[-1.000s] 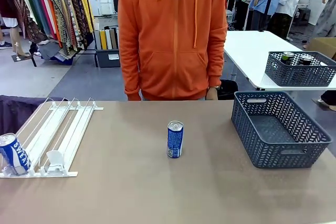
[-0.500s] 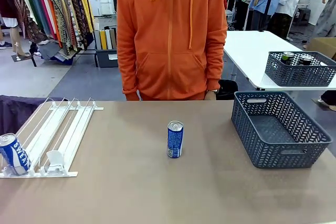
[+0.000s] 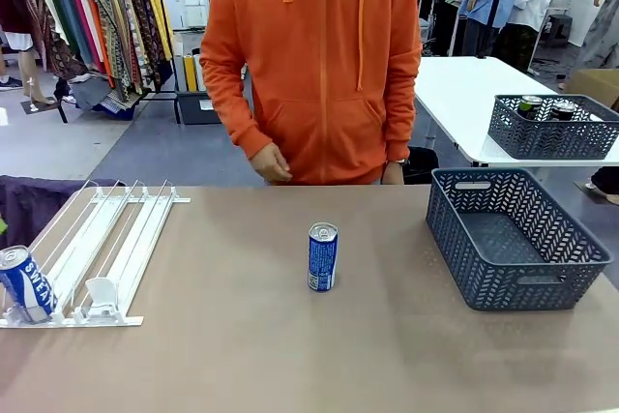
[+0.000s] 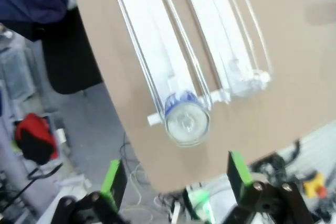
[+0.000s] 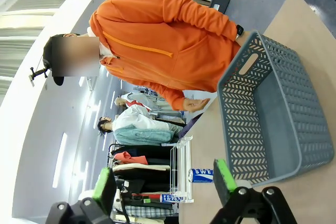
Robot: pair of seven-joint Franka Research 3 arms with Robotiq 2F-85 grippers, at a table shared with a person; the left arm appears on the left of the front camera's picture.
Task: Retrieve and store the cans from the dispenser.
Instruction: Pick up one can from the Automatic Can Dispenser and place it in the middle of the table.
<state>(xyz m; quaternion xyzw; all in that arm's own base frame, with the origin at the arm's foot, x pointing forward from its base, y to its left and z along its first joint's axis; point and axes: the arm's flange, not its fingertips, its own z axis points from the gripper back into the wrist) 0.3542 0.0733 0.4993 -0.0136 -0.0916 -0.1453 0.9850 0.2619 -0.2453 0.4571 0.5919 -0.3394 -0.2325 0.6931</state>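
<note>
Racked can (image 3: 25,282): leaned at the near end of the leftmost lane, propped against the stopper tab, silver top up; seen nearly end-on from the left wrist (image 4: 186,121).
Table can (image 3: 322,256): stood upright mid-table, well apart from rack and basket alike.
Dispenser (image 3: 121,234): lay at the left of the table, sloped down toward the near edge; remaining lanes bare.
Left gripper (image 4: 175,174): hung above the racked can, released, green pads spread wide with nothing between, the can top just ahead of the gap and not yet inside it.
Step judged: descent for the grasp on the racked can.
Doing it well: needed the gap centred on the can first, the wrist tilted to match the can's lean, the pads kept off the lane rails, and closure on the upper body just below the rim; then a lift up and away from the stopper, not a drag through it.
Hazard judged: thin rails close on both sides, so a skewed approach likely to snag wire or shove the light rack.
Right gripper (image 5: 163,177): released and empty, held high at the right.
Basket (image 3: 580,239): sat at the right of the table with nothing inside; likely store for the cans.
Person's hand (image 3: 271,163): hovered at the far edge, clear of both cans.
</note>
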